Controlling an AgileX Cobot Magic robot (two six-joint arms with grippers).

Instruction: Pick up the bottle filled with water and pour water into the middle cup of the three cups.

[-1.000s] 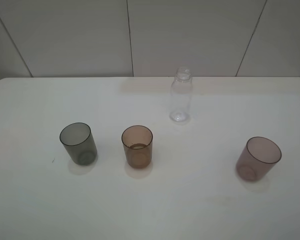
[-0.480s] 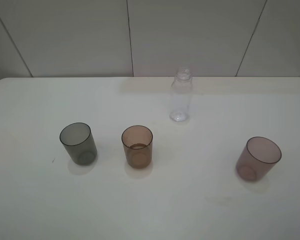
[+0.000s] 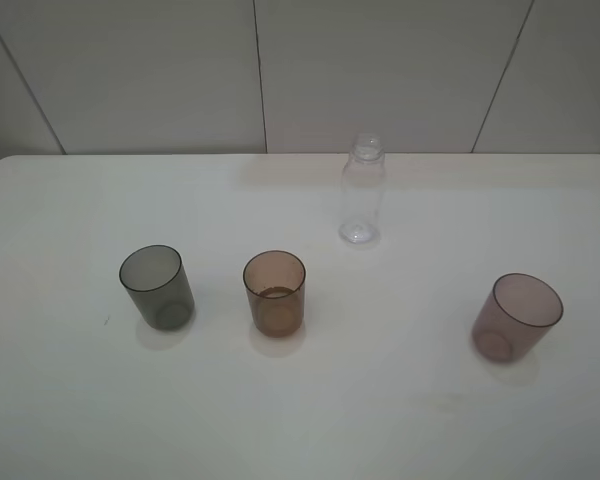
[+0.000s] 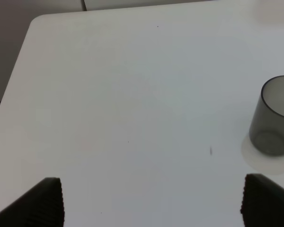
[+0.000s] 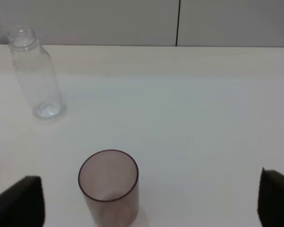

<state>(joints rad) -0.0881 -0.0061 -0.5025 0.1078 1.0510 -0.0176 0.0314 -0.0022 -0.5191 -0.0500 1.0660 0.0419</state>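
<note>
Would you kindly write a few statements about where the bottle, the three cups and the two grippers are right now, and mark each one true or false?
1. The bottle stands upright behind the row of cups. True.
2. The amber cup is the rightmost cup. False: it is the middle one; the mauve cup is rightmost.
3. The left gripper is shut on the grey cup. False: it is open, and the cup stands apart from it.
4. The right gripper is open and holds nothing. True.
5. The bottle has a cap. False: its neck is bare.
</note>
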